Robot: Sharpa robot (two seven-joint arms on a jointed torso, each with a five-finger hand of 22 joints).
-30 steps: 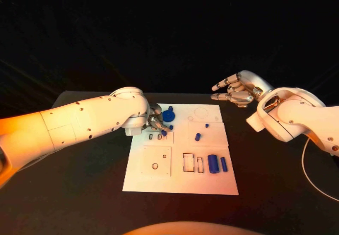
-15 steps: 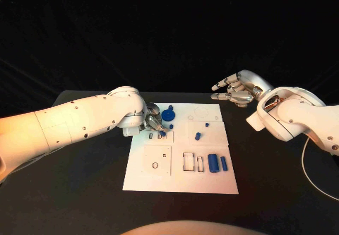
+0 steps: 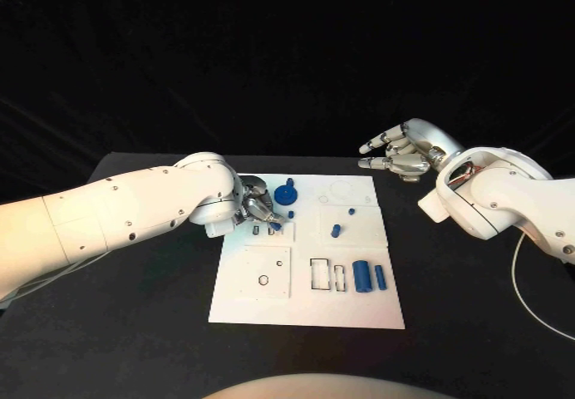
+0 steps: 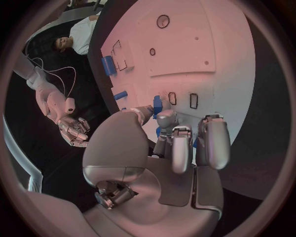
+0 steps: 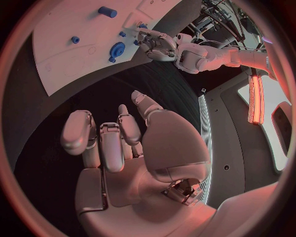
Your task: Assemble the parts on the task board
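A: Where's your left hand (image 3: 255,209)?

B: Low over the task board (image 3: 307,309), at its upper left corner. In the head view your own forearm covers most of it, so you get just a few silver fingers there.

A: Holding anything?

B: You have a small blue part (image 4: 157,104) at the fingertips (image 4: 145,109) in the left wrist view, right by the two little rectangular slots. It looks pinched, but the fingers hide most of it, so you can't be fully sure of the grip.

A: Other parts?

B: You've got a blue round piece (image 3: 287,194) just beyond that hand, in full view. A small peg (image 3: 336,232) stands mid-board, a tiny one (image 3: 350,212) just above it. A fat cylinder (image 3: 361,277) and a thin bar (image 3: 380,278) lie side by side lower right, next to empty rectangular recesses. More blue bits near the left hand are too small to name.

A: Right hand (image 3: 401,152)?

B: It hangs off the board, past its upper right corner, over the black table (image 3: 479,316). In the right wrist view your fingers (image 5: 103,143) are loosely bent and apart, nothing in them.

A: The board from there?

B: Curved and cut off at the rim; you see only its far end, with the round piece (image 5: 116,49) and a cylinder (image 5: 106,12).
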